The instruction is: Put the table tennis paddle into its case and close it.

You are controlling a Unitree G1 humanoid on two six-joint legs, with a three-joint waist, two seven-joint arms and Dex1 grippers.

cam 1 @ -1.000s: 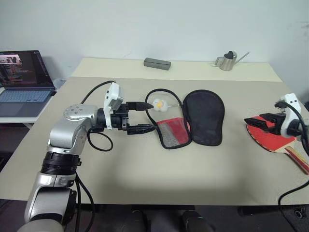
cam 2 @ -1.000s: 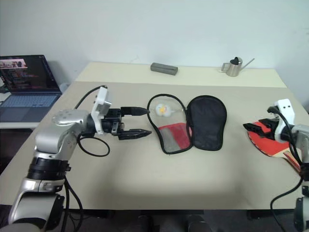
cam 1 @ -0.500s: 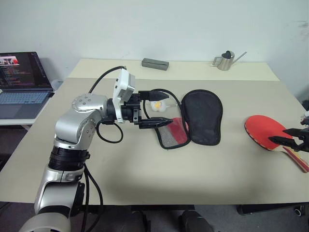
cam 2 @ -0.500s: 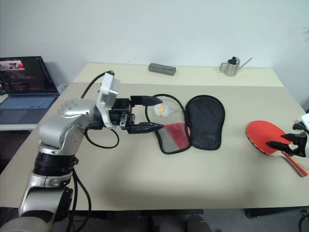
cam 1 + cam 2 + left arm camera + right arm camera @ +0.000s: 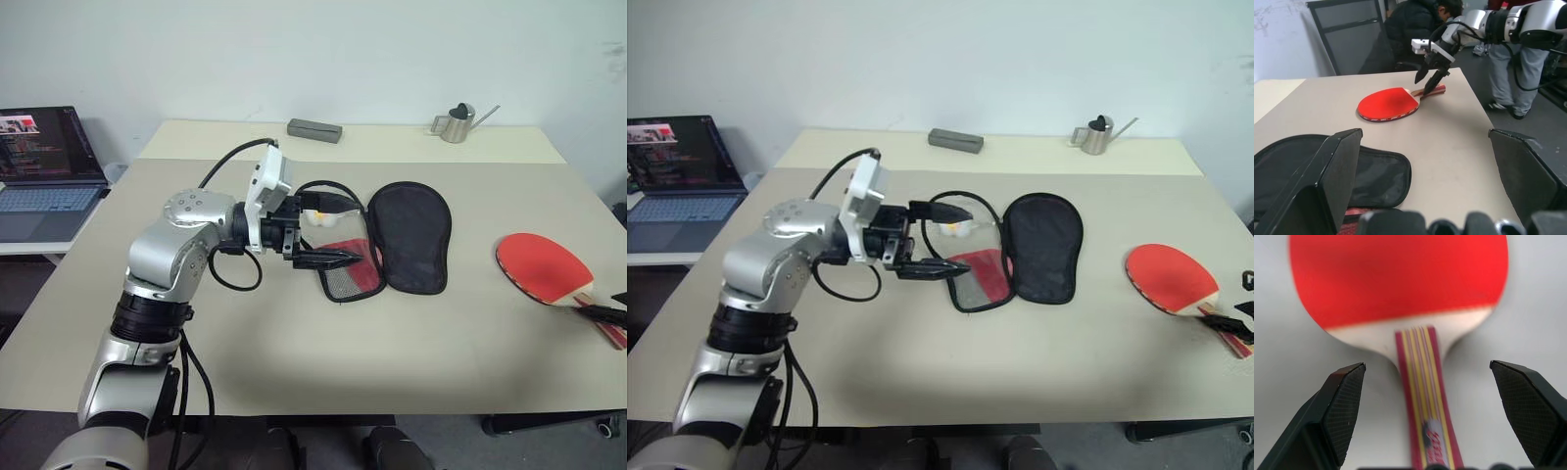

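Table tennis paddle, red face, striped handle between released right end effector fingers

Beige bench carries open case at centre, table tennis paddle near right edge, grey block & small metal watering can at back.

The paddle lies flat near the tabletop's right edge, red rubber face up. Its pale wooden handle, striped red and dark, points toward the front right corner. The case lies unzipped and spread flat around the middle of the tabletop, well apart from the paddle. Its black lining faces up on the right half; the left flap shows red with mesh. A white-yellow charm sits at its left rear.
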